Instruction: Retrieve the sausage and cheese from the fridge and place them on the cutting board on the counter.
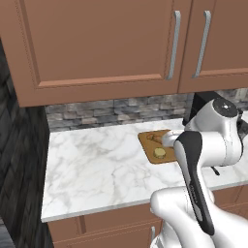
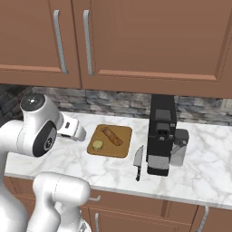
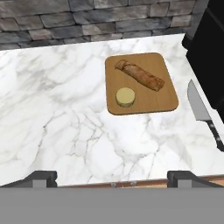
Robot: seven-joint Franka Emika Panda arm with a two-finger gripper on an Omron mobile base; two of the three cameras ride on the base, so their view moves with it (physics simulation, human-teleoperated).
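Sausage (image 3: pixel 140 75) and cheese (image 3: pixel 125 96) both lie on the cutting board (image 3: pixel 164 98). Sausage: an elongated reddish-brown cylinder with rounded ends, mottled surface, set diagonally across the far half of the board. Cheese: a short pale yellow disc with a flat top, just beside the sausage on the near side, apart from it. Cutting board: flat brown wood, rectangular with rounded corners and a darker rim, resting on the counter (image 3: pixel 57 109), a white marble slab with grey veins over brown wooden cabinets. Right of the board lies a knife (image 2: pixel 137 162) with a grey blade and dark handle, close to the board's edge but not touching; beyond it stands a black, boxy coffee machine (image 2: pixel 161 133). Behind runs a backsplash (image 2: pixel 118 102) of rough grey stone, under smooth brown wall cabinets (image 2: pixel 149 38) with long silver handles. The fingers (image 3: pixel 41 177) are spread wide, holding nothing, above the counter's near edge, well short of the board.
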